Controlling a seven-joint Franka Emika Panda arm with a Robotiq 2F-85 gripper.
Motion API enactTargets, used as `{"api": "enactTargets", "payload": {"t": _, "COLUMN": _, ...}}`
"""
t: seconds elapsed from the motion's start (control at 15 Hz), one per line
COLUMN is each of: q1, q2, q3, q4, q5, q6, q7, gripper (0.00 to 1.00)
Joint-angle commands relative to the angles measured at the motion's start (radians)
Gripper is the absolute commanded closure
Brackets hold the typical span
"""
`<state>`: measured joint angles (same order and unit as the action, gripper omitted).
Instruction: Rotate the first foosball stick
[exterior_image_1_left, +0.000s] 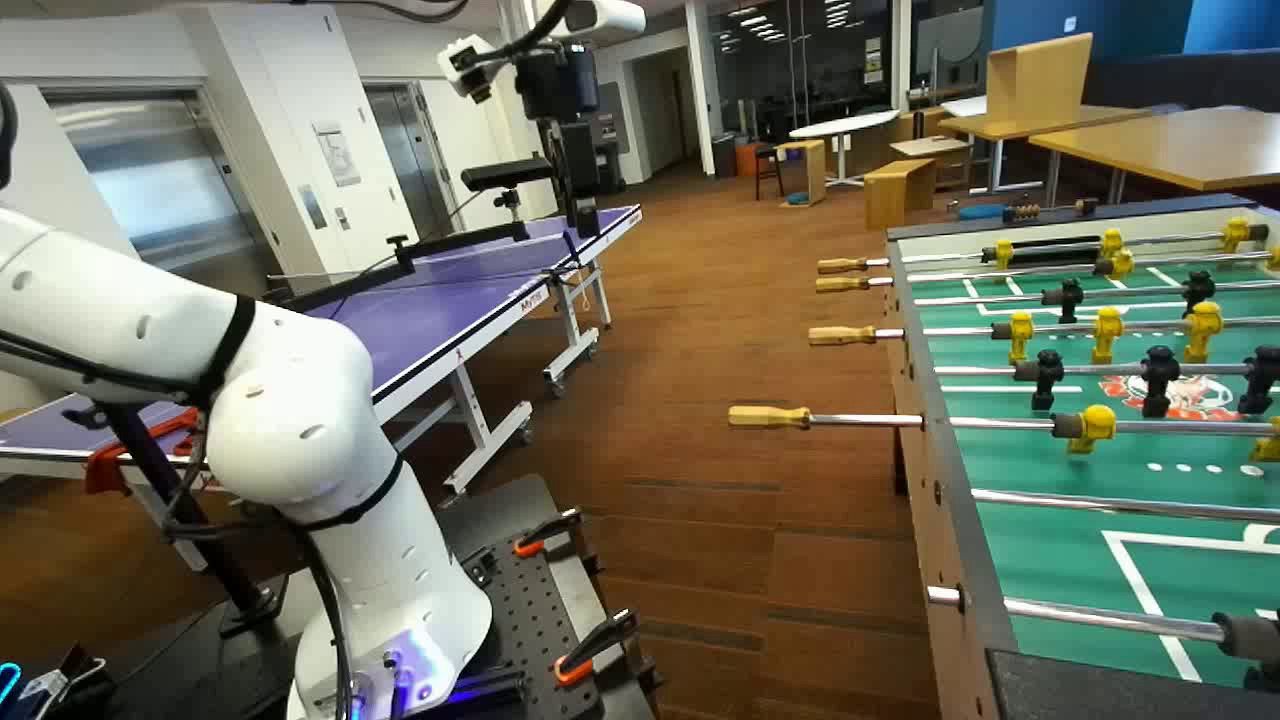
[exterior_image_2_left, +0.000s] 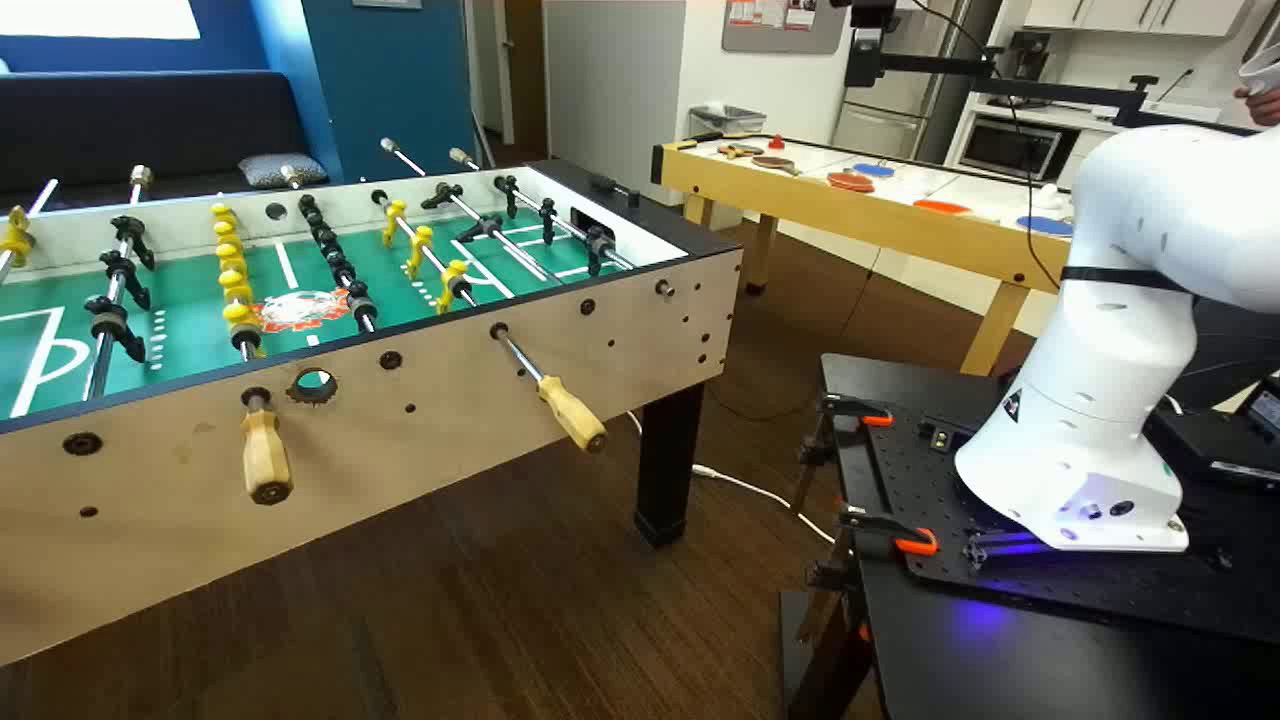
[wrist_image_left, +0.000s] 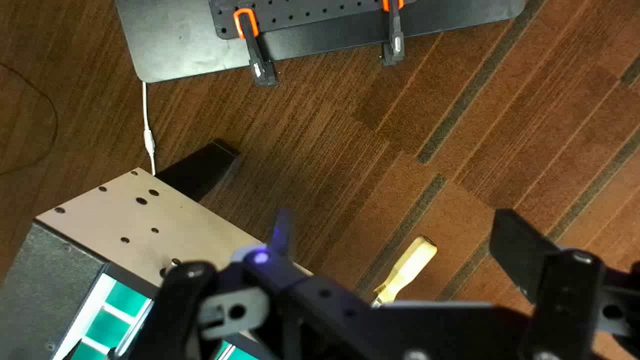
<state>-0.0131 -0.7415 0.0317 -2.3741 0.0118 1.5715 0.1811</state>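
A black two-fingered gripper (wrist_image_left: 394, 225) hung spread wide, clear of a yellow wooden foosball handle (wrist_image_left: 406, 265); a purple ping-pong table (exterior_image_1_left: 440, 312) bore lettering (exterior_image_1_left: 534, 300) starting "My" (remainder blurred).

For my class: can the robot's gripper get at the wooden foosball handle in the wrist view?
Probably yes: the gripper is open, and no obstacle shows between it and the wooden foosball handle, which juts out.

Arm (exterior_image_2_left: 1120, 330) on stand (exterior_image_2_left: 1050, 650), foosball table (exterior_image_2_left: 450, 415) near — rods (exterior_image_1_left: 1115, 505) across
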Motion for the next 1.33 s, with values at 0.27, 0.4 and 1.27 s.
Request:
{"api": "enactTargets", "payload": {"t": 0.27, "q1": -0.009, "q2": 0.001, "q3": 0.006, "q4": 0.003, "q5": 0.004, "q6": -0.003, "q7": -0.005, "gripper": 0.0}}
{"api": "enactTargets", "payload": {"t": 0.4, "q1": -0.011, "q2": 0.015, "q3": 0.019, "q4": 0.006, "q5": -0.013, "q6": 0.005, "q7": 0.001, "gripper": 0.0}}
{"api": "enactTargets", "payload": {"t": 1.27, "q1": 0.084, "q2": 0.391, "q3": 0.268, "q4": -0.171, "q5": -0.483, "q6": 0.372, "q7": 0.119, "gripper": 0.0}}
